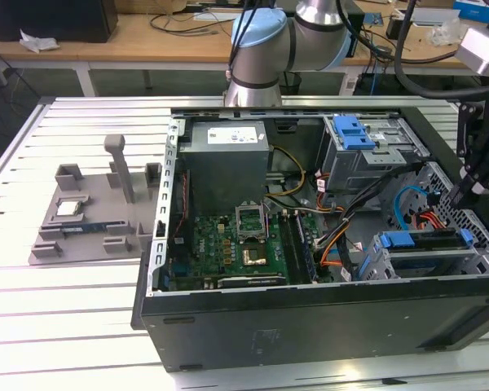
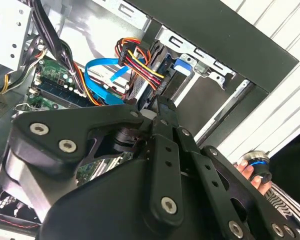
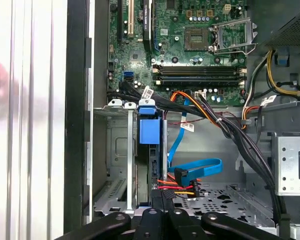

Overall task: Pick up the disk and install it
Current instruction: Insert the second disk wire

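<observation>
The disk [image 3: 149, 165] sits upright in its drive cage [image 3: 117, 165] just ahead of the end effector [image 3: 162, 200]. Whether the end effector grips it I cannot tell (linkage hides the tips); push straight along the slot, clear of the cables [image 3: 182, 185].

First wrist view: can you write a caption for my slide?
Looking down into the open computer case, the disk with its blue caddy sits upright in the drive cage beside the motherboard.

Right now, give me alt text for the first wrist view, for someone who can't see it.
Looking down into an open computer case, a disk in a blue caddy stands on edge in the metal drive bay, directly ahead of the black pincer. A green motherboard lies beyond, with blue, red and orange cables beside the bay.
</observation>
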